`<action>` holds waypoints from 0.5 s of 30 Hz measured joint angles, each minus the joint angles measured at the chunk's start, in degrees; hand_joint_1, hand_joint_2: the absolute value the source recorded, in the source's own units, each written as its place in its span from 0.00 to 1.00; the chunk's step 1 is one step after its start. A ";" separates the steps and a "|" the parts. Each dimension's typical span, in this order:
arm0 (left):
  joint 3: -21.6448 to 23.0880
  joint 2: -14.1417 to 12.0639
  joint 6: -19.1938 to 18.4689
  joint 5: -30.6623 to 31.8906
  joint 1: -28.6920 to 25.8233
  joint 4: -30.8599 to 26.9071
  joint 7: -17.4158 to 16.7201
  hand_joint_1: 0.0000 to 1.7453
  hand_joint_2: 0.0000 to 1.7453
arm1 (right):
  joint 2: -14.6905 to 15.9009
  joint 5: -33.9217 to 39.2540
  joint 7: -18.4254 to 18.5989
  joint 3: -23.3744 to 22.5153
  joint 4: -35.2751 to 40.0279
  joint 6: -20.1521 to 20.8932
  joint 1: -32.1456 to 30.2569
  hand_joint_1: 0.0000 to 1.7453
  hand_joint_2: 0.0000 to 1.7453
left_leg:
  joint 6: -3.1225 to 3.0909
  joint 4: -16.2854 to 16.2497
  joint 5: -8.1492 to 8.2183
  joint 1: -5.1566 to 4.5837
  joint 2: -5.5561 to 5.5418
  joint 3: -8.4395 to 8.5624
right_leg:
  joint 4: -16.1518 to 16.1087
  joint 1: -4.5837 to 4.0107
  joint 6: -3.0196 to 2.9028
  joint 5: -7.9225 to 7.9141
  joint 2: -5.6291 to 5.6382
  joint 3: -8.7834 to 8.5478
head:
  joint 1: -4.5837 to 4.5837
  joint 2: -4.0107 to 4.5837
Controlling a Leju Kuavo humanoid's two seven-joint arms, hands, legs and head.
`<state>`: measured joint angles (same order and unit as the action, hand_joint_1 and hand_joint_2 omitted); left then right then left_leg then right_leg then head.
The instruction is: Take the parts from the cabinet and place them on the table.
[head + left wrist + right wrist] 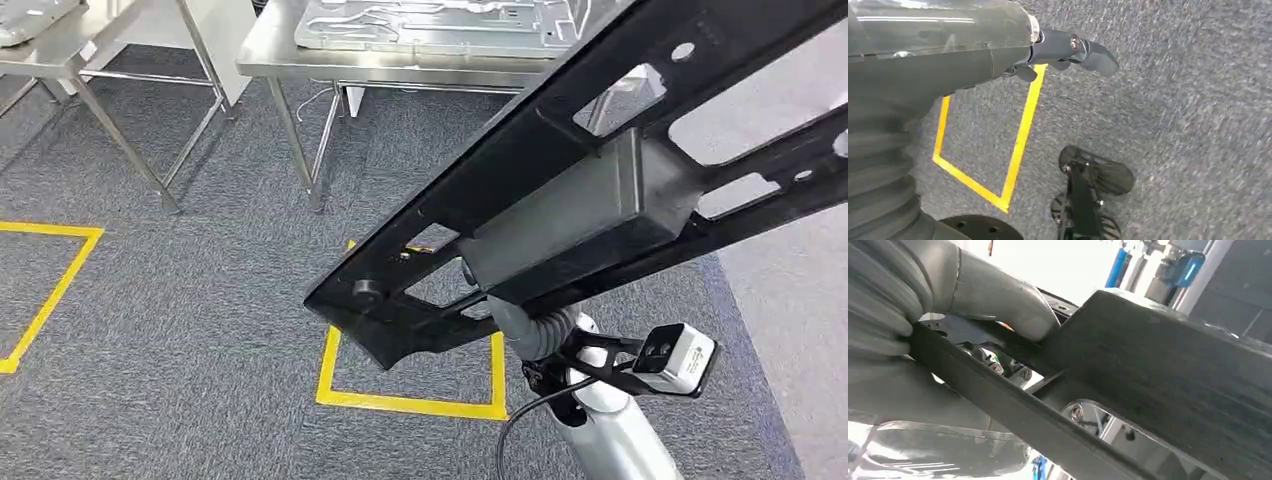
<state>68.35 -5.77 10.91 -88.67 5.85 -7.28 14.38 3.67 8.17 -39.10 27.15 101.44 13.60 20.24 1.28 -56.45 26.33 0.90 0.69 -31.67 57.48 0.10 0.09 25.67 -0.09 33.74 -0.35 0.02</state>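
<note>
A long black frame part (600, 170) with cut-outs and a boxy middle section slants across the head view, from low centre up to the top right. My right hand (528, 325) holds it from beneath and is mostly hidden by it. In the right wrist view that hand (988, 295) grips a bar of the black part (1158, 365), with the thumb (1013, 305) laid over the bar. My left hand (1063, 47) hangs over the carpet with its fingers apart and nothing in it.
A steel table (300, 62) stands ahead at the top, carrying a grey sheet-metal part (430, 22). A second steel table (60, 55) is at the far left. Yellow tape squares (410, 402) mark the grey carpet.
</note>
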 joint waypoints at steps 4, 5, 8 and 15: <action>0.11 -0.02 -0.35 0.04 0.08 0.00 0.44 0.00 1.00 | 0.00 0.00 -0.06 0.02 -0.06 0.02 0.13 1.00 1.00 | 0.72 -10.14 5.43 0.24 -0.17 -4.52 | -0.86 0.35 -1.54 0.20 0.09 -1.04 | -0.02 0.00; 0.13 -0.04 -0.46 0.04 -0.01 0.00 0.50 0.00 1.00 | 0.00 0.00 -0.09 0.02 -0.15 0.04 0.09 1.00 1.00 | 0.82 -15.07 7.30 0.24 -0.18 -7.15 | -0.85 0.20 -1.72 0.32 0.14 -1.11 | -0.02 0.00; 0.24 -0.04 -0.79 0.07 -0.28 0.00 0.77 0.00 1.00 | 0.00 0.00 -0.07 0.04 -0.46 0.04 -0.09 1.00 1.00 | 0.49 -17.40 5.29 0.21 -0.18 -9.50 | -0.68 -0.23 -1.80 1.03 0.59 -1.79 | -0.02 0.00; 0.37 -0.50 -0.72 0.00 -0.58 0.09 1.29 0.00 1.00 | 0.00 0.00 -0.13 0.09 -0.61 0.07 0.24 1.00 1.00 | -2.00 -0.34 -0.67 -0.71 -0.43 -1.80 | -0.61 -0.49 -0.06 2.04 1.00 -3.59 | -0.02 0.00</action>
<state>68.72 -6.27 10.19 -88.67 5.27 -7.19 15.67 3.67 8.17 -39.23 27.23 100.83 13.66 20.48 -0.72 -56.80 25.66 0.20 0.26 -33.47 56.87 -0.39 0.03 27.71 0.90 30.15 -0.37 0.02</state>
